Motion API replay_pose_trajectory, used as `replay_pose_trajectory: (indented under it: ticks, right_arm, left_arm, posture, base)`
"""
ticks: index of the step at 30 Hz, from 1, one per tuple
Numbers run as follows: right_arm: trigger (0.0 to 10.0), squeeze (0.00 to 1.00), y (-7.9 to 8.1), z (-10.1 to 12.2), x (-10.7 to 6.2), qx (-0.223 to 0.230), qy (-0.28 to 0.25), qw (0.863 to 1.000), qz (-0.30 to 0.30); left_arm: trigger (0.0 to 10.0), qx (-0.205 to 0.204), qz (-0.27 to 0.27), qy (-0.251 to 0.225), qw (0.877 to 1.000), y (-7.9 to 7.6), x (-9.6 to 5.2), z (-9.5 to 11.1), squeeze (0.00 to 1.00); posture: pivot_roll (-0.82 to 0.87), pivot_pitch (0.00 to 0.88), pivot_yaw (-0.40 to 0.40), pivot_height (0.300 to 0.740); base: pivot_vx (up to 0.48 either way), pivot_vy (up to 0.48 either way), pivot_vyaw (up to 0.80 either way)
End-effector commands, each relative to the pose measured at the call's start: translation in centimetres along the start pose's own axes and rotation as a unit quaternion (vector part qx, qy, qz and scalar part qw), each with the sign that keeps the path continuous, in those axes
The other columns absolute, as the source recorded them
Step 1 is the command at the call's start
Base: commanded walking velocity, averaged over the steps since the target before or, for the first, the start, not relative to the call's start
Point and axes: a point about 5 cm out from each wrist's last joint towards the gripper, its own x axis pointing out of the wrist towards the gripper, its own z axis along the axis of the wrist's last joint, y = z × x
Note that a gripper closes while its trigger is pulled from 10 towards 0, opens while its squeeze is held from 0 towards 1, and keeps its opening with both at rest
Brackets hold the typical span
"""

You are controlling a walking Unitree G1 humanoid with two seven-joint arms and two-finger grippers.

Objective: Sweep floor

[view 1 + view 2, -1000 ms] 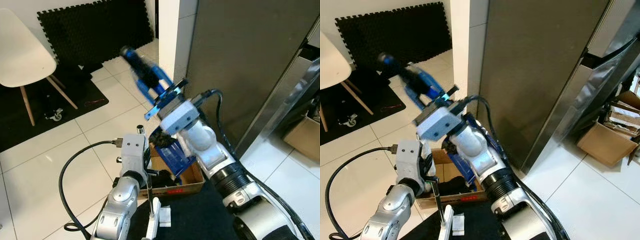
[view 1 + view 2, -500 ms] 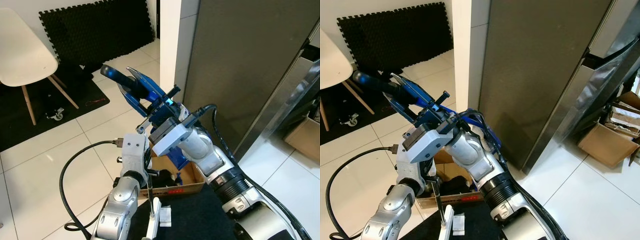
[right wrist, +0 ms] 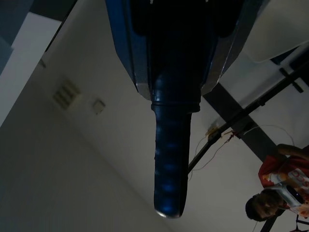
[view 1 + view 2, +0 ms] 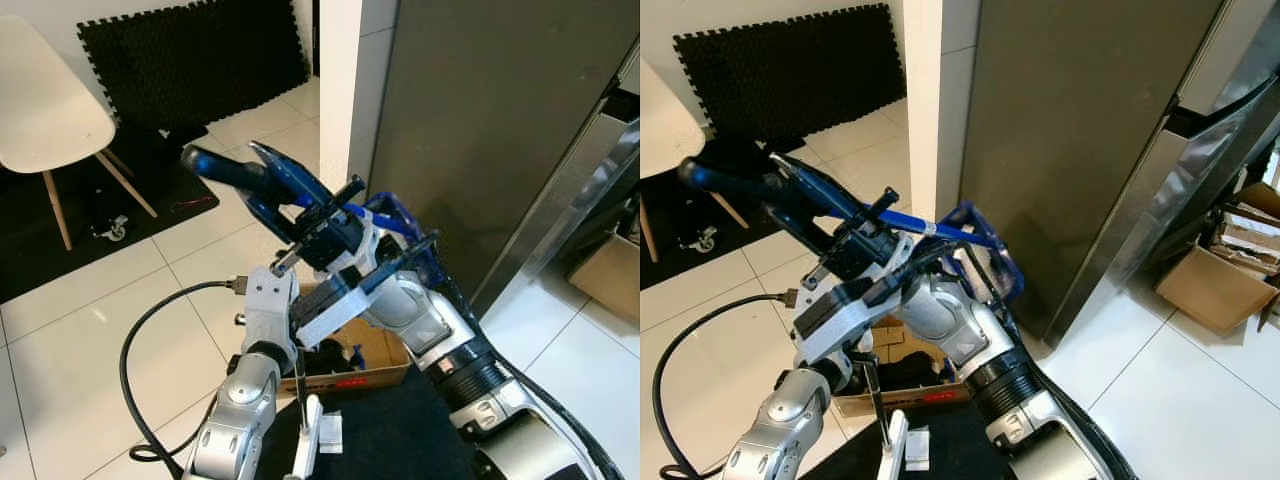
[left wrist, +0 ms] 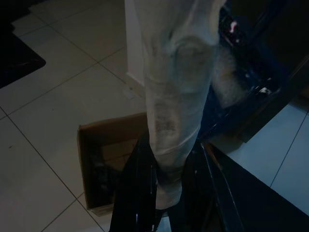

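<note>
The right tool (image 4: 318, 222) grips a blue dustpan (image 4: 262, 180) raised above the cardboard box (image 4: 385, 360), where the left tool (image 5: 164, 193) clamps a pale handle (image 5: 176, 87).

The glossy white tiled floor (image 4: 70, 330) carries everything. A black foam mat (image 4: 190, 55) lies at eleven o'clock, the white shell chair on wooden legs (image 4: 50, 120) beside it at ten. An open brown cardboard box (image 4: 375, 355) sits centre; another cardboard box (image 4: 1210, 285) at three o'clock.
</note>
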Motion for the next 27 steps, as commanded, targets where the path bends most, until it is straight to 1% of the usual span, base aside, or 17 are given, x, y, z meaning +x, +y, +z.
replay_pose_trajectory:
  ticks: [1,9,15,18,21,27]
  right_arm:
    - [10.0,0.0,-0.3,1.2,0.5,-0.022,-0.048,0.999,0.008]
    - [10.0,0.0,0.0,1.4,0.2,-0.037,-0.054,0.998,0.012]
    - [10.0,0.0,0.2,1.7,0.1,-0.049,-0.068,0.996,0.011]
    - [10.0,0.0,0.7,2.4,-0.1,-0.049,-0.089,0.994,0.024]
    - [10.0,0.0,1.1,2.6,-0.3,-0.044,-0.095,0.994,0.03]
    - [10.0,0.0,0.9,2.5,-0.4,-0.055,-0.099,0.993,0.034]
  left_arm:
    - [10.0,0.0,-0.006,-0.001,1.0,-0.5,0.1,0.0,0.0]
    - [10.0,0.001,-0.008,-0.002,1.0,-0.5,0.1,0.0,0.0]
    - [10.0,0.002,-0.009,-0.002,1.0,-0.6,0.2,0.0,0.0]
    - [10.0,0.003,-0.01,-0.002,1.0,-0.6,0.2,0.0,0.0]
    - [10.0,0.003,-0.011,-0.002,1.0,-0.7,0.2,0.0,0.0]
    - [10.0,0.002,-0.009,-0.002,1.0,-0.7,0.3,0.0,0.0]
  posture:
    - [0.15,0.129,-0.038,0.74]
    - [0.15,0.127,-0.037,0.74]
    - [0.15,0.123,-0.037,0.74]
    - [0.14,0.118,-0.035,0.74]
    - [0.14,0.118,-0.035,0.74]
    - [0.14,0.12,-0.037,0.74]
  base:
    - [0.0,0.0,0.0]
    - [0.0,0.0,0.0]
    - [0.0,0.0,0.0]
    - [0.0,0.0,0.0]
    - [0.0,0.0,0.0]
    - [0.0,0.0,0.0]
